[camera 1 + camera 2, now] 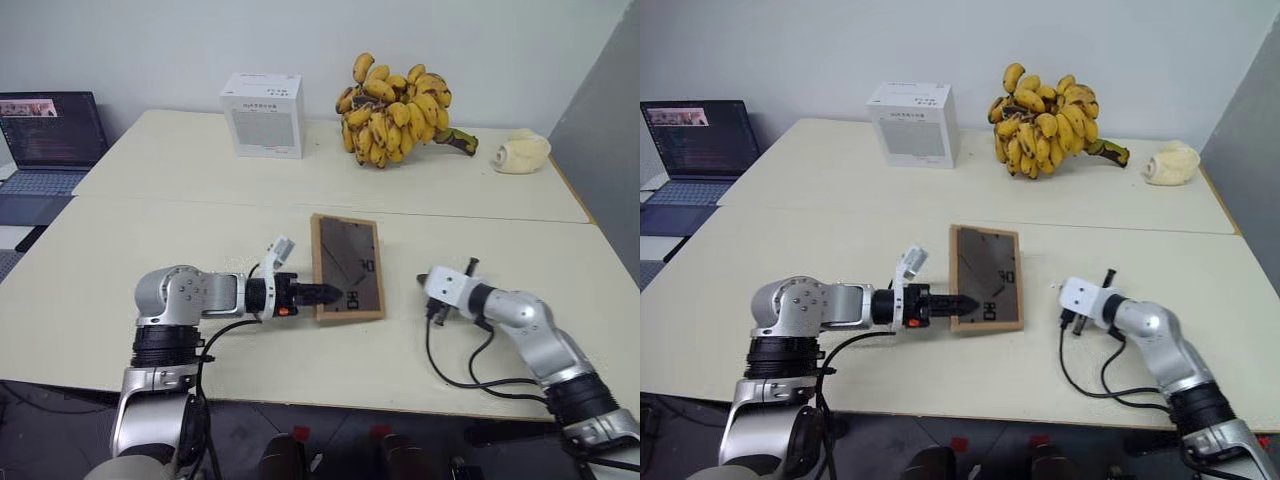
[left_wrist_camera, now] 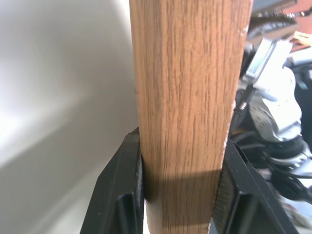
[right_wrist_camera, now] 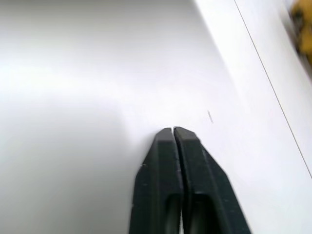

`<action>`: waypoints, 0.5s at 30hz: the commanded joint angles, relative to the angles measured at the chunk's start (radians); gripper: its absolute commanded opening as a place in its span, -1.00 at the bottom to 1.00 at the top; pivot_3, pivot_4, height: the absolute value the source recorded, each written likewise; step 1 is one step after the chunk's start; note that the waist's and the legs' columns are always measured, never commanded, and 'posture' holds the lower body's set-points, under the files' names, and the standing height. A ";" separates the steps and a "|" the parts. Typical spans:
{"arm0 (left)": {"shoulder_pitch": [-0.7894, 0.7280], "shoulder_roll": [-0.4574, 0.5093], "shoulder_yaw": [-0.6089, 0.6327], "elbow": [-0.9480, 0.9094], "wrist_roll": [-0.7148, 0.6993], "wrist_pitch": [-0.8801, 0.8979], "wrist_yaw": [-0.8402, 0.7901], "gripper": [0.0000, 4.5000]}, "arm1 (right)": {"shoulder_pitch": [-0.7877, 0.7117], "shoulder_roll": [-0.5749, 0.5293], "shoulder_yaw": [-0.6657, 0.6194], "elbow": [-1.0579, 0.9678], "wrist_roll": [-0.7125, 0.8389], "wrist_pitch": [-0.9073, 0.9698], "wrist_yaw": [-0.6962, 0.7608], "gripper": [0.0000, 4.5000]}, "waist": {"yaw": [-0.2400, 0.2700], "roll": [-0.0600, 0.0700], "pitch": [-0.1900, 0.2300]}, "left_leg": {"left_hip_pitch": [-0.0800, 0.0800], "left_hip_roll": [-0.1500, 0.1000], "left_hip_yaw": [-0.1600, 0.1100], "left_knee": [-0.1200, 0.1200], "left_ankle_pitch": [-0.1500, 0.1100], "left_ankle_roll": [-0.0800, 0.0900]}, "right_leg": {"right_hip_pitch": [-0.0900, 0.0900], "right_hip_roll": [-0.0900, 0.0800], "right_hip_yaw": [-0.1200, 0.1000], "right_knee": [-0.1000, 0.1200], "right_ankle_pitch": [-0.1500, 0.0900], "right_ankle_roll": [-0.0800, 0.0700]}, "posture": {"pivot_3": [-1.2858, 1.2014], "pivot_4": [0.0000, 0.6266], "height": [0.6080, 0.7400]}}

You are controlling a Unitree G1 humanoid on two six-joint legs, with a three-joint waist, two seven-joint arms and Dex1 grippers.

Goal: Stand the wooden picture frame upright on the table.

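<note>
Far left, off the table edge: an open dark laptop (image 1: 50, 135) with a lit screen, well apart from both arms.

Left gripper (image 1: 328, 295): its two black fingers (image 2: 119, 195) are pinched on the small rectangular light-wood picture frame (image 1: 348, 268). The left wrist view shows one pad pressed against each face of the wooden side rail. The gripper points across toward the robot's right, at the near left corner of the frame.

Frame itself: dark grey back faces up, black marks visible near the gripper tip. It looks tilted, near edge low by the gripper; whether that edge touches the large pale cream table (image 1: 200, 230) cannot be told.

Beyond the left gripper, on the far table section past the seam: a white printed cardboard box (image 1: 263, 115), well apart. Right of it, a large bunch of yellow bananas (image 1: 395, 110), also far from both grippers.

Right gripper (image 3: 174, 134): fingers pressed together, holding nothing, above bare tabletop. It sits to the right of the frame, apart from it.

Far right rear corner: a pale cream lumpy object (image 1: 521, 152), kind unclear.
</note>
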 commanded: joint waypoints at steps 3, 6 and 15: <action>-0.014 0.061 -0.072 -0.063 0.078 -0.254 -0.120 -0.43 | -0.023 -0.015 -0.161 -0.240 0.212 0.219 0.069 -0.27 | -0.002 0.000 0.001 | 0.000 0.000 0.001 0.000 0.000 0.000 | 0.000 0.000 0.000 0.000 0.000 0.000 | 0.03 -0.52 1.00; -0.024 0.079 -0.102 -0.072 0.112 -0.350 -0.171 -0.43 | -0.085 0.014 -0.217 -0.411 0.359 0.425 0.074 0.00 | -0.002 0.000 0.002 | -0.001 0.000 0.000 -0.001 0.000 0.000 | -0.001 0.000 0.000 0.000 0.000 0.000 | 0.03 -0.52 1.00; -0.130 0.076 -0.132 -0.031 0.140 -0.432 -0.242 -0.43 | -0.392 0.256 -0.290 -0.600 0.694 0.875 -0.122 0.80 | 0.003 0.001 0.003 | -0.016 0.001 -0.002 0.001 0.000 0.000 | -0.017 0.001 -0.002 0.003 0.000 -0.001 | 0.03 -0.52 1.00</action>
